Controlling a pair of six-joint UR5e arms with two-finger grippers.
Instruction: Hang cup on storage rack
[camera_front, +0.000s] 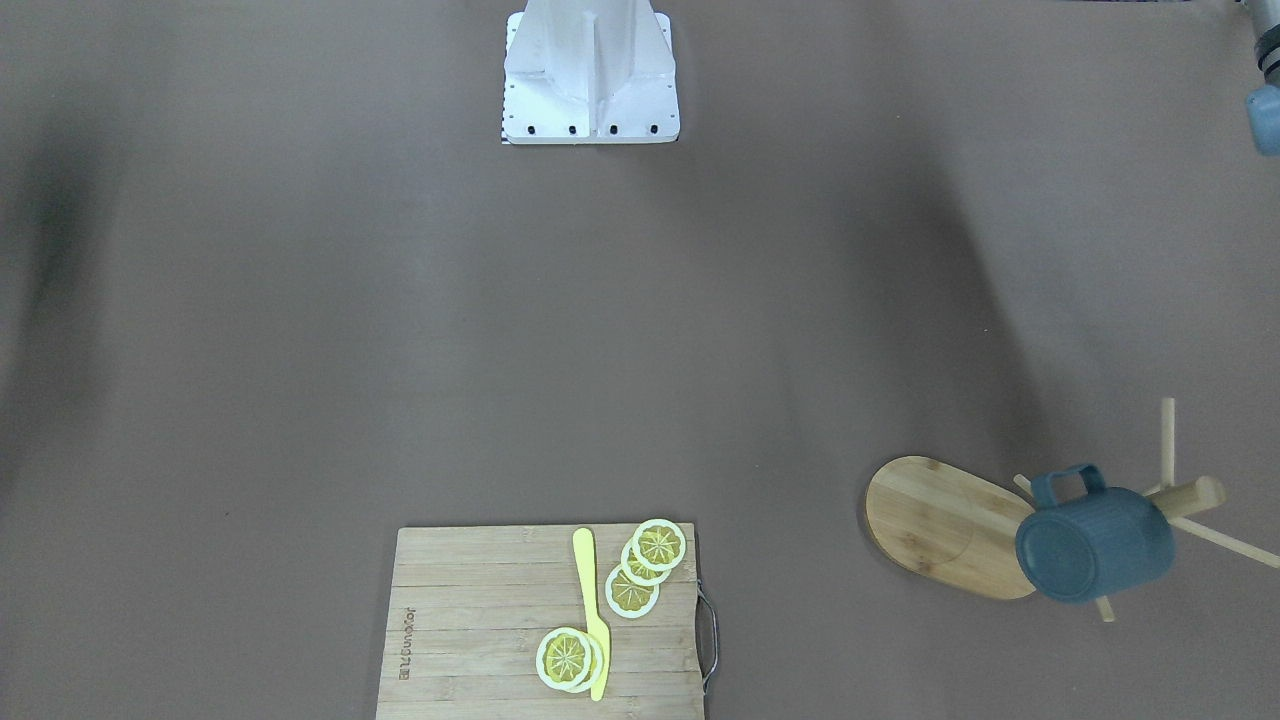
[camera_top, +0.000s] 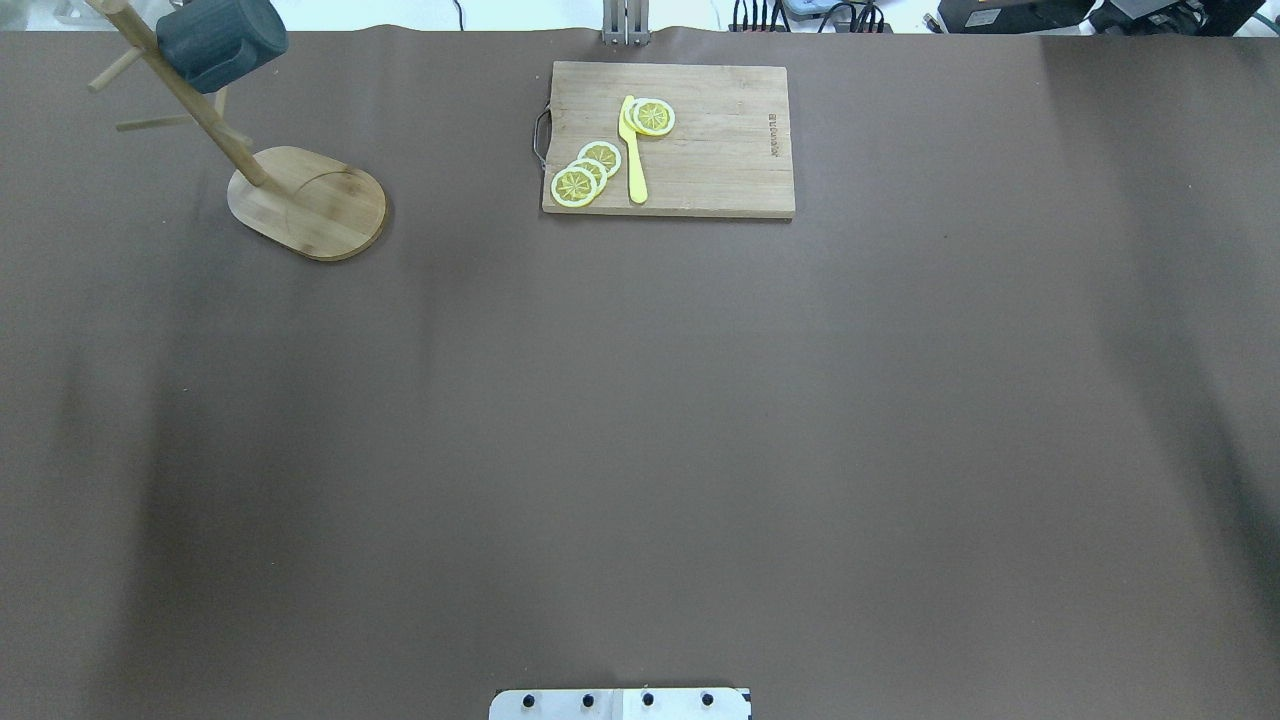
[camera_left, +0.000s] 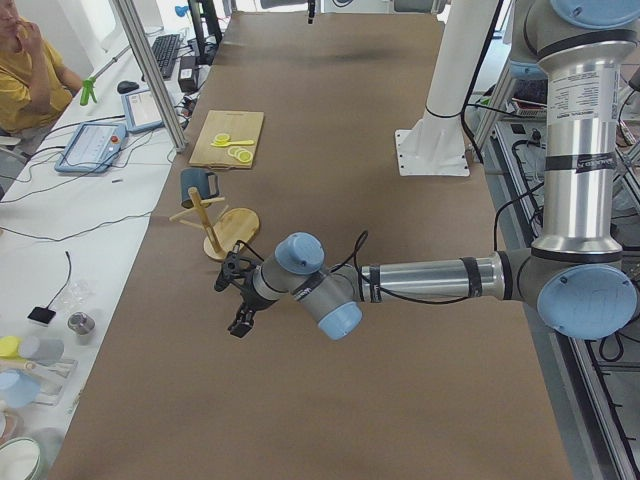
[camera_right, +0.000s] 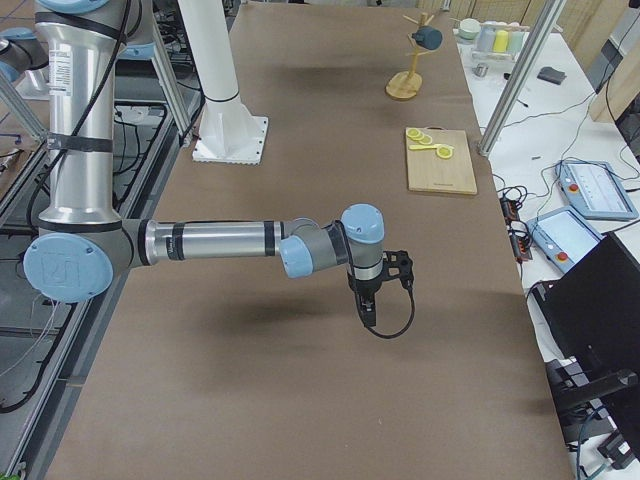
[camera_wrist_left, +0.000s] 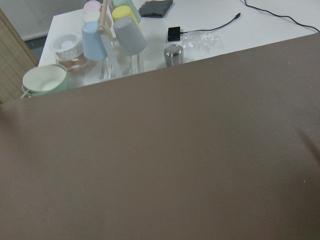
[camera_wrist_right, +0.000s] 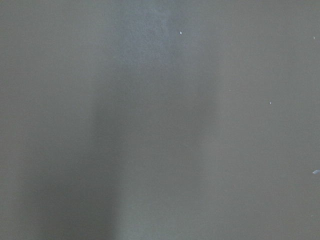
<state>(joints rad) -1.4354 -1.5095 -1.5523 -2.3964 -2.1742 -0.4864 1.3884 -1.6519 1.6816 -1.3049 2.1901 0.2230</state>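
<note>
While both arms stretch out low over the brown table (camera_top: 640, 450), neither one is touching the task's things. Closest in, the right gripper (camera_right: 367, 315) points down at the tabletop, a black cable looping beside it. Only the side cameras catch it, so I cannot tell if its fingers are spread or pressed together. Same call for the left gripper (camera_left: 241, 318): it hangs above the table toward the robot's left end, apart from the rack, and its finger state cannot be told either.

Out at the far edge now, the cutting board (camera_top: 720, 140) lies flat, with lemon slices (camera_top: 590, 172) and a yellow knife (camera_top: 634, 150) on it. Off to the far left corner stands the storage rack (camera_top: 310, 205), oval base flat on the table, post upright. And there's the cup (camera_top: 220, 40), up near the top of that post, sitting mouth-first over a peg, its handle free. It is tipped on its side, well clear of the tabletop, its flat bottom turned toward the front camera. Which peg carries it is hard to make out.
</note>
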